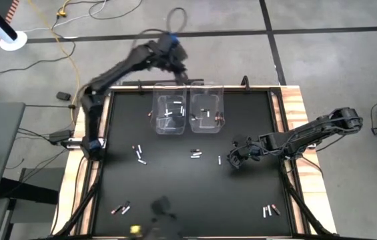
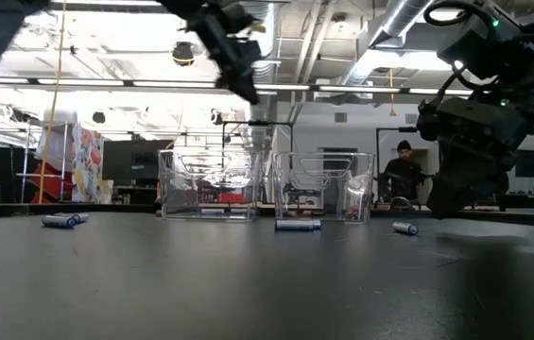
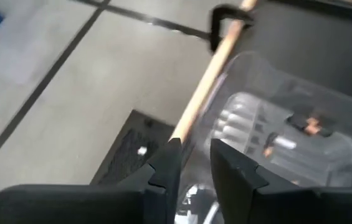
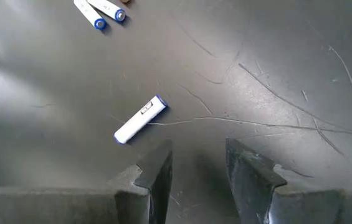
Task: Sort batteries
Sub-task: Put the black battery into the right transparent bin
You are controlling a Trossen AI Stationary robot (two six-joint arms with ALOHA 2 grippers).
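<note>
Left gripper (image 3: 194,163) fingers narrowly apart, empty, above bins (image 1: 187,108), right gripper (image 4: 197,163) fingers open beside white battery (image 4: 139,119)

Yellow cable (image 1: 68,40) (floor), a seated person (image 2: 403,172).

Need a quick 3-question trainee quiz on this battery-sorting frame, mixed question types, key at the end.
1. True or false: the right gripper is holding a battery.
2. Multiple choice: the left gripper is (A) low over the table's front edge, (B) raised near the far edge of the table by the two clear bins, (C) inside a bin.
3. Fill in: in the right wrist view, the white battery nearest the right gripper lies ____ the gap between its fingers.

Key
1. False: its fingers are apart and nothing is between them.
2. B.
3. Outside: it lies on the black table, off to one side ahead of the fingers.
</note>
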